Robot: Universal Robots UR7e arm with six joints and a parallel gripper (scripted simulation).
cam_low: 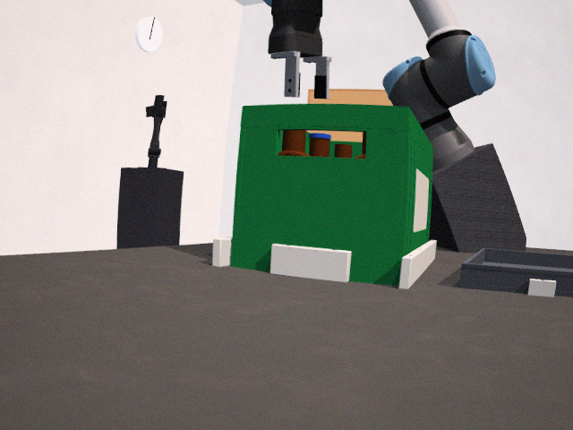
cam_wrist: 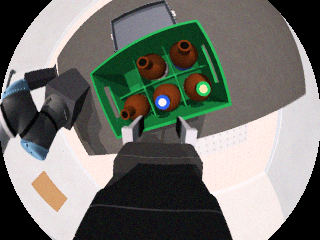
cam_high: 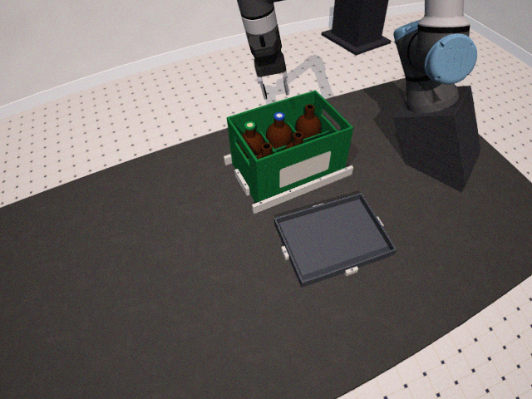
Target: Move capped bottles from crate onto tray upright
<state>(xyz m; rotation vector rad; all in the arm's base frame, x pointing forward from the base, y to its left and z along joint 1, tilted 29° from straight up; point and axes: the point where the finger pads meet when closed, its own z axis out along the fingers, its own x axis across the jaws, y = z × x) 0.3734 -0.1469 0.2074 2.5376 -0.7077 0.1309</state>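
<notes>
Hovering above the green crate (cam_high: 262, 184) (cam_low: 319, 199) (cam_wrist: 175, 36), toward its long side farther from the tray (cam_high: 335, 236) (cam_low: 504, 279) (cam_wrist: 145, 25), the gripper (cam_high: 275, 95) (cam_low: 306, 97) (cam_wrist: 160, 122) points downward with its fingers spread and nothing between them. The crate stands level on the dark table (cam_high: 150, 278) (cam_low: 277, 347) (cam_wrist: 250, 65), with white blocks around its foot. Five brown bottles occupy its divided compartments. Along the side nearer the gripper, the blue-capped bottle (cam_high: 279, 135) (cam_low: 319, 147) (cam_wrist: 169, 95) sits in the middle, between the green-capped bottle (cam_high: 252, 144) (cam_low: 294, 141) (cam_wrist: 196, 85) and an open bottle (cam_high: 308, 126) (cam_wrist: 137, 105). The row nearer the tray has a second open bottle (cam_high: 298, 138) (cam_low: 343, 150) (cam_wrist: 152, 68) in its middle compartment, a third open bottle (cam_high: 266, 150) (cam_wrist: 184, 56) across from the green-capped one, and a vacant compartment at the end nearer the arm's base. Both capped bottles are therefore in the crate. The low-rimmed gray tray lies flat just beside the crate, holding no bottles, with small white blocks along its edges.
</notes>
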